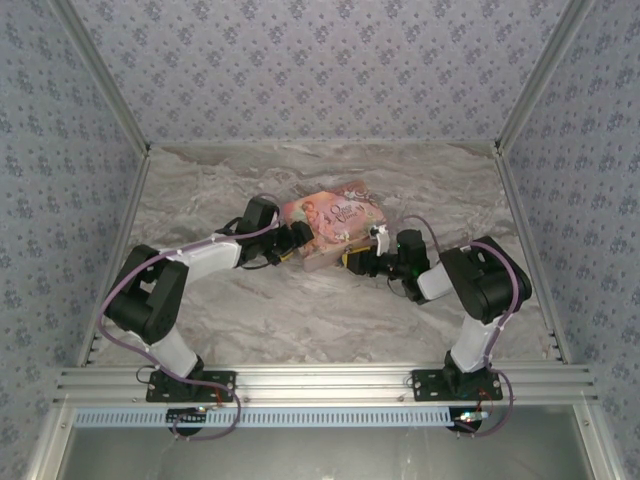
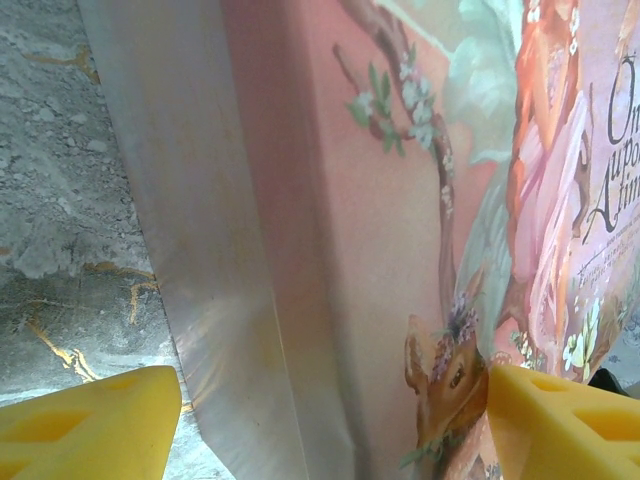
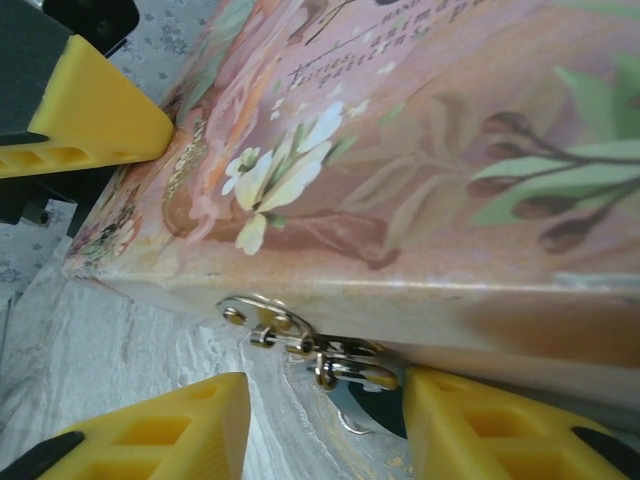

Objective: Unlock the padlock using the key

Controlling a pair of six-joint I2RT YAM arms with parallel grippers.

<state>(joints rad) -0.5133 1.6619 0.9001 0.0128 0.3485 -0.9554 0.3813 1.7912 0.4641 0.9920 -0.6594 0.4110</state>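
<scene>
The pink picture box (image 1: 330,222) lies mid-table between both arms. In the right wrist view its metal hasp (image 3: 265,322) hangs from the front edge. The tiny padlock (image 3: 385,408) hangs below it, a dark teal body with a silvery shackle (image 3: 350,368), pressed against my right finger. My right gripper (image 3: 325,400) is open, its yellow fingers either side of the lock. My left gripper (image 2: 335,400) is open wide and straddles the box's corner (image 2: 300,300); one of its fingers (image 3: 85,115) rests at the box's far end. I cannot make out a key.
The marble tabletop (image 1: 300,310) extends in front of the box. Patterned walls (image 1: 320,70) and metal frame rails (image 1: 320,382) enclose the space. The right gripper (image 1: 360,258) crowds the box's front side and the left gripper its left end.
</scene>
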